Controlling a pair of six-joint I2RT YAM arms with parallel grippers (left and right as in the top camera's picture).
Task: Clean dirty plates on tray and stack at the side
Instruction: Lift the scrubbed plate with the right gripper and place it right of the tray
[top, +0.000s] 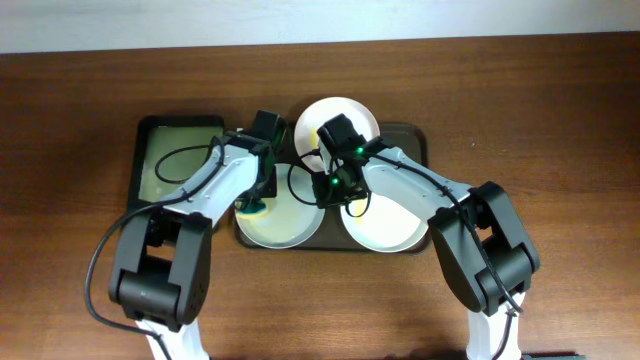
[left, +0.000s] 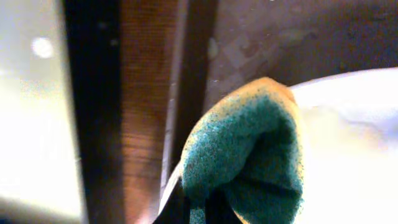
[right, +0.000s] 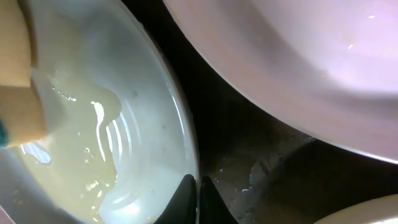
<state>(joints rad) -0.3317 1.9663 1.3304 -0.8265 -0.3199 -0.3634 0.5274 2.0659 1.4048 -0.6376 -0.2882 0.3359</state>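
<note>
The dark tray (top: 425, 140) holds three white plates. The left plate (top: 290, 225) has yellowish smears and wet liquid (right: 112, 124). My left gripper (top: 252, 205) is shut on a green and yellow sponge (left: 249, 149) that rests on this plate's left edge (left: 348, 137). The sponge also shows in the right wrist view (right: 15, 81). My right gripper (right: 193, 202) is shut on the right rim of the same plate, near the tray's middle (top: 335, 190). A second plate (top: 390, 225) lies at the right. A third plate (top: 335, 115) lies at the back (right: 298, 62).
A smaller dark green tray (top: 180, 160) with a pale inside sits left of the big tray, and a narrow strip of wooden table (left: 143, 93) lies between them. The big tray's floor (right: 261, 162) is wet. Both arms cross over the tray's sides.
</note>
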